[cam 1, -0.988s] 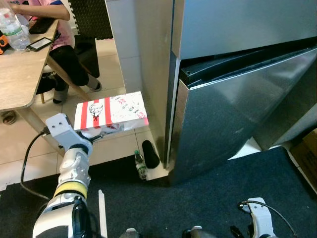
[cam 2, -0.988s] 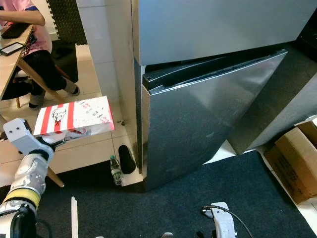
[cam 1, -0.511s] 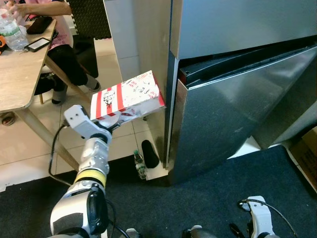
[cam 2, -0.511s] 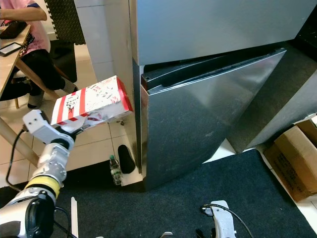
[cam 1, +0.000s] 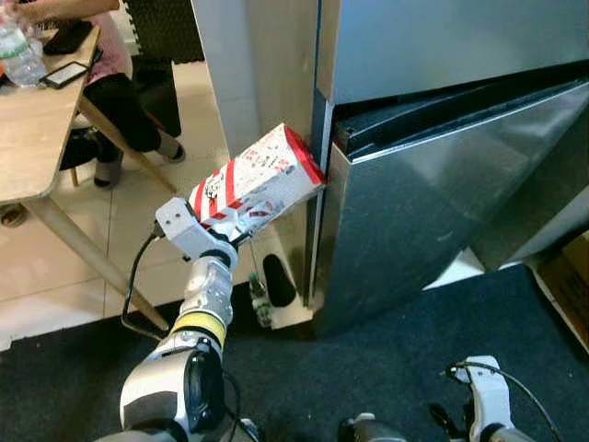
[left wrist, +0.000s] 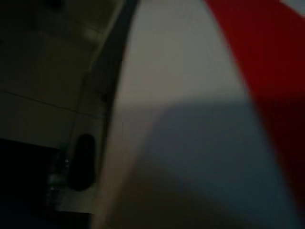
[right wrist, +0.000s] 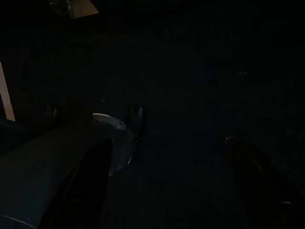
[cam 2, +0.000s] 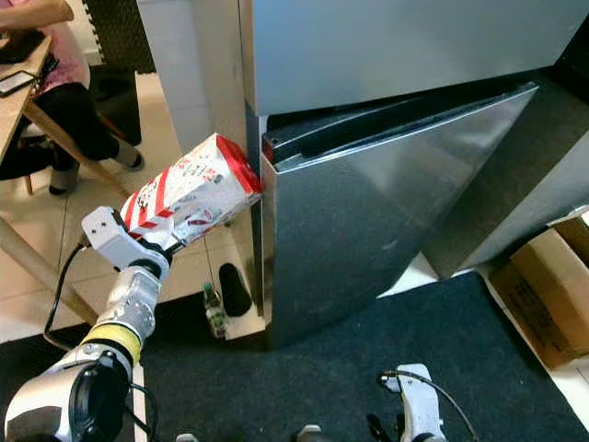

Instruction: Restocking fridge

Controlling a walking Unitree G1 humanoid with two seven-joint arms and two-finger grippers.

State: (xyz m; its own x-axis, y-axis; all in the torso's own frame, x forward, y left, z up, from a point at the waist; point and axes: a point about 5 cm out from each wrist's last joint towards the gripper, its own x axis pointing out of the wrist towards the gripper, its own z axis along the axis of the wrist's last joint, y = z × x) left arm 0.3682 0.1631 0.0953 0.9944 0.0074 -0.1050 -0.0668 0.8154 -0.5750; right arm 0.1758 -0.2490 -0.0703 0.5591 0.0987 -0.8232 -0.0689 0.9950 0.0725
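**Box reaches the fridge edge**

Fingers of the left gripper [cam 1: 230, 221] clamp the near end of the red-striped box [cam 1: 258, 177]. Cardboard, likely light and crushable, best held by its stiff edges. A second ago it lay flat, away from the fridge [cam 1: 442, 166]; now its tilted far corner touches the fridge's left edge. Right gripper [cam 1: 460, 425] hangs idle.

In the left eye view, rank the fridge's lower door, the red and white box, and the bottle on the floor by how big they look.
1. Fridge's lower door, by far the largest.
2. Red and white box, held up by the left hand, nearer the camera, so it looks bigger.
3. Bottle on the floor, smallest.
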